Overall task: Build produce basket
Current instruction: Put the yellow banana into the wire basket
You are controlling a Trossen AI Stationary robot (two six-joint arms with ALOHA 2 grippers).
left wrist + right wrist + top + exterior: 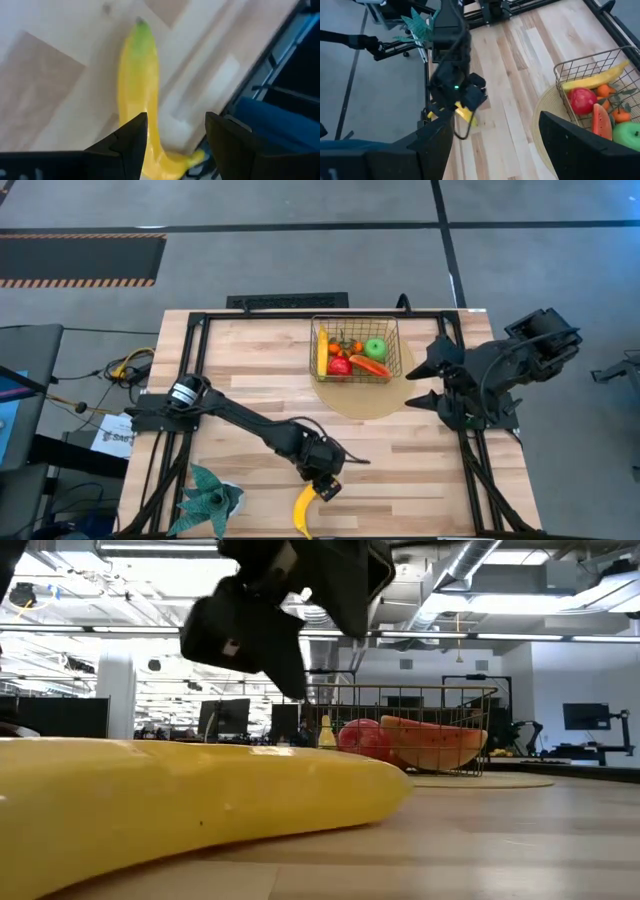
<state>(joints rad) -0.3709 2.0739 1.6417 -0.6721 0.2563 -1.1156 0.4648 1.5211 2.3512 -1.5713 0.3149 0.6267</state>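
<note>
A teal spiky-leaved plant (209,498) stands just beside the loose banana (303,511) at the near edge of the wooden table (250,370), and nothing lies between that banana and the wire basket (354,350) farther back. The banana is yellow with a green tip, lying flat. The left gripper (322,485) hovers right over its green end, fingers (131,140) apart on either side of it, not clamped. The basket sits on a round tan mat (362,395) and holds another banana (322,350), a red apple (340,365), a green apple (375,348), small oranges (347,346) and an orange-red wedge (370,366). The right gripper (424,383) waits beside the mat, jaws wide apart. Beyond the table is an open office hall.
</note>
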